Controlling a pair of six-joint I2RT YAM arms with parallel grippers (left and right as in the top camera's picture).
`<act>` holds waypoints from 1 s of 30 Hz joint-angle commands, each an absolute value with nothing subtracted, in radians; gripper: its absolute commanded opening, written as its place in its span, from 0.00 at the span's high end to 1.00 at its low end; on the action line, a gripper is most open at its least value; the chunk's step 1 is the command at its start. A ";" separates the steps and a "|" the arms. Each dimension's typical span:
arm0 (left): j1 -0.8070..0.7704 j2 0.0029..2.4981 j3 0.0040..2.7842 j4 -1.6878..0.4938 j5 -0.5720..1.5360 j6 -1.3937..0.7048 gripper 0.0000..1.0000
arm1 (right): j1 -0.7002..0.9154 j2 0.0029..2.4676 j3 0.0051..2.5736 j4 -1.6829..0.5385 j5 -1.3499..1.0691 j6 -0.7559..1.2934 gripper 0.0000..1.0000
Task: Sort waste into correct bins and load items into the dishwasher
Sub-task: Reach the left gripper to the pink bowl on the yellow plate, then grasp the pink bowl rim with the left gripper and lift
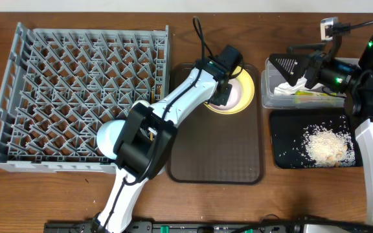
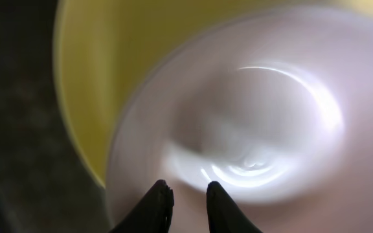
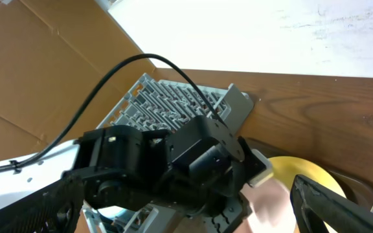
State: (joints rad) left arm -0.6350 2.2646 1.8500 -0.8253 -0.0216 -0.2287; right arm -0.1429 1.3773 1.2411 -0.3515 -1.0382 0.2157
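A pale pinkish-white bowl (image 1: 239,90) sits on the round yellow plate (image 1: 247,103) at the far end of the brown tray. My left gripper (image 1: 224,92) is moving over the bowl's left side. In the left wrist view its fingers (image 2: 162,206) stand close together with nothing between them, the bowl and plate (image 2: 89,84) below. The bowl (image 3: 271,204) looks blurred in the left wrist view. My right gripper (image 1: 293,74) hangs open and empty above the clear tub (image 1: 267,98). The tub holds the white wrapper (image 1: 283,87) and packet (image 1: 313,92).
The grey dish rack (image 1: 76,84) fills the left side, with a light blue bowl (image 1: 107,139) at its near right corner. The black tray (image 1: 283,129) at the right holds rice scraps (image 1: 326,145). The brown tray (image 1: 219,155) lies mid-table.
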 commanded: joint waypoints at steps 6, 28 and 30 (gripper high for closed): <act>-0.634 2.112 1.850 -0.881 -0.091 -0.212 0.61 | -0.144 1.377 1.241 -0.353 -1.039 0.201 0.01; -0.741 2.093 1.665 -0.577 0.089 -0.236 0.51 | -0.144 1.377 1.241 -0.353 -1.039 0.201 0.01; -0.742 2.093 1.640 -0.553 0.089 -0.238 0.51 | -0.143 1.377 1.241 -0.353 -1.039 0.201 0.01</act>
